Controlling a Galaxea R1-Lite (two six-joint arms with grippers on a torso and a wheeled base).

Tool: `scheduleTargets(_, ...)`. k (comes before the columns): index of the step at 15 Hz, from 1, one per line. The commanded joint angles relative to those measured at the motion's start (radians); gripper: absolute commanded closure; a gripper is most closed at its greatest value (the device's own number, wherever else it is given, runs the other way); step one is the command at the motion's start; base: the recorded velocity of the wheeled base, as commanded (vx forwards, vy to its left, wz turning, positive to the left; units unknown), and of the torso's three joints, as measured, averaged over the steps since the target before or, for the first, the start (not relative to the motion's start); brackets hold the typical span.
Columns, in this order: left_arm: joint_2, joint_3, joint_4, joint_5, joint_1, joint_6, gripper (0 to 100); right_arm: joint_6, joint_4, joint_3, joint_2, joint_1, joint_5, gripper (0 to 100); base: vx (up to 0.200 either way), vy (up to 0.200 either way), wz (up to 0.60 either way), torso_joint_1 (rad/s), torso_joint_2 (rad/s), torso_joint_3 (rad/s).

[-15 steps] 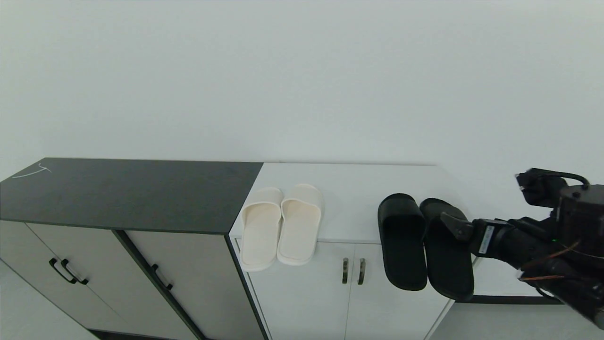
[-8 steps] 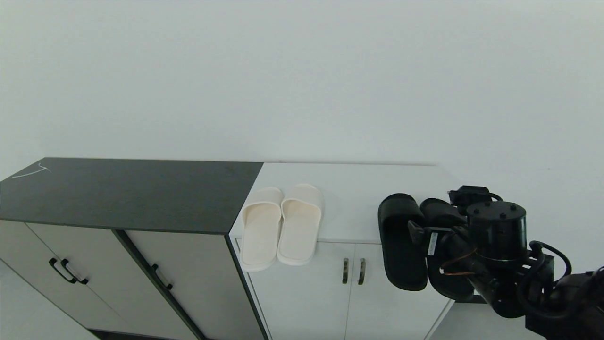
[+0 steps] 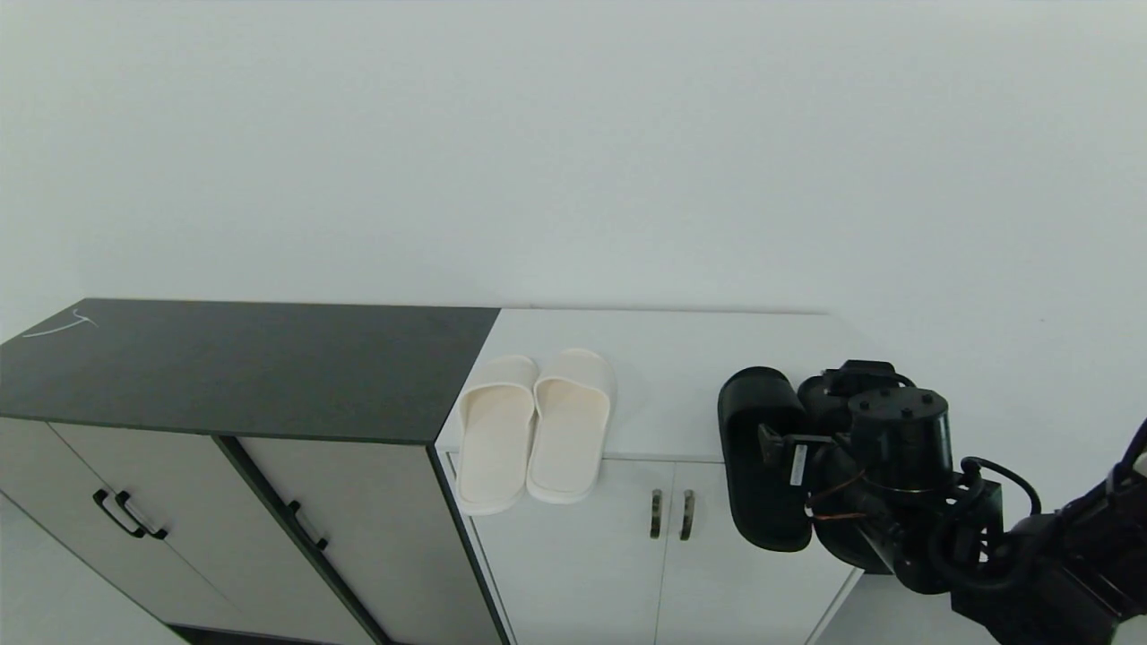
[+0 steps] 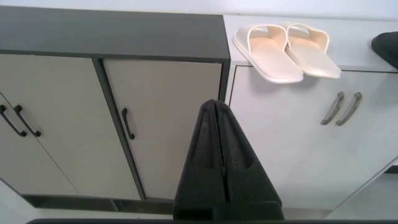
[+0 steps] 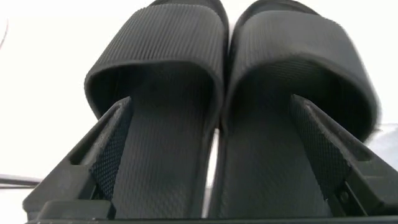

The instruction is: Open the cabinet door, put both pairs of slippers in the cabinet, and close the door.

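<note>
A pair of black slippers (image 3: pixel 760 457) lies on the white cabinet top (image 3: pixel 681 358) at the right, heels hanging over the front edge. My right gripper (image 3: pixel 809 450) is at those heels and covers much of the right slipper. In the right wrist view the black slippers (image 5: pixel 168 93) lie side by side, and the right gripper (image 5: pixel 217 155) is open with one finger on the outer side of each. A pair of white slippers (image 3: pixel 535 428) sits further left on the same top. Both white doors are closed, handles (image 3: pixel 670 514) side by side. My left gripper (image 4: pixel 216 124) hangs shut in front of the cabinets.
A dark-topped grey cabinet (image 3: pixel 224 358) adjoins on the left, its doors with black handles (image 3: pixel 130 515) closed. A plain wall stands behind. In the left wrist view the white slippers (image 4: pixel 287 51) and door handles (image 4: pixel 342 109) lie beyond the fingers.
My right arm has swung in from the right and turned its wrist, bringing the gripper over the heels of the black slippers. The slippers and doors have not moved.
</note>
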Motion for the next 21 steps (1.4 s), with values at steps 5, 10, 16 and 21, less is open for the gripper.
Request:
scheduleTargets(5,0.000,0.000,0.000,0.000,0.000,0.000,100,-0.002,-0.026,-0.064,0.080,-0.023,-0.007,0,0.000,0.000,0.00,0.000,0.00,0.000)
scheduleTargets(10,0.000,0.000,0.000,0.002,0.000,-0.002,100,-0.005,-0.108,-0.067,0.154,-0.066,-0.009,0,0.000,0.000,0.00,0.000,0.00,0.000)
scheduleTargets(16,0.000,0.000,0.000,0.000,0.000,-0.002,100,-0.083,-0.306,-0.067,0.263,-0.103,-0.007,100,0.000,0.000,0.00,0.000,0.00,0.000)
scheduleTargets(21,0.000,0.000,0.000,0.000,0.000,-0.002,100,-0.089,-0.312,-0.070,0.264,-0.105,-0.004,100,0.000,0.000,0.00,0.000,0.00,0.000)
